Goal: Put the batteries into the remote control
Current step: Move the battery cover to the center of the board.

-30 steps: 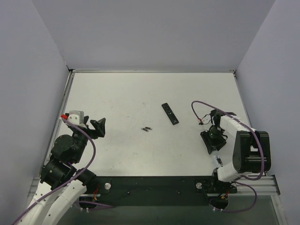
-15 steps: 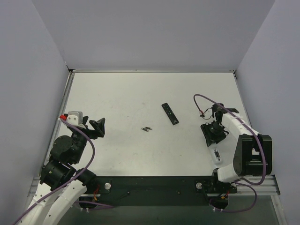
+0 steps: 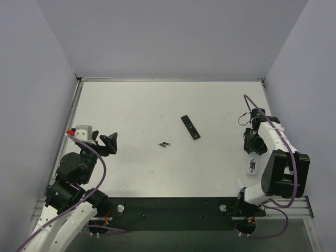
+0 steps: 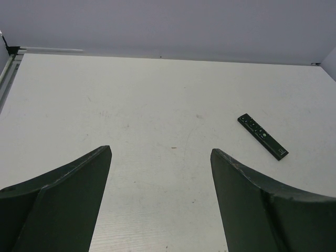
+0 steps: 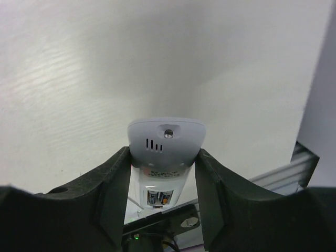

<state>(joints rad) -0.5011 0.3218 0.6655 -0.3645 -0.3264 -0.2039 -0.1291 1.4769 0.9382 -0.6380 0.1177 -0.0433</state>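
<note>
White remote control (image 5: 166,137), clamped only near one end by the right fingers (image 5: 113,181), could pivot loose; batteries (image 5: 157,197) seemingly inside might spill. Left fingers (image 4: 73,199) gape empty.

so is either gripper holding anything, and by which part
The right gripper clamps the white remote control across the sides of its rounded front end; the left gripper is open and empty.
</note>
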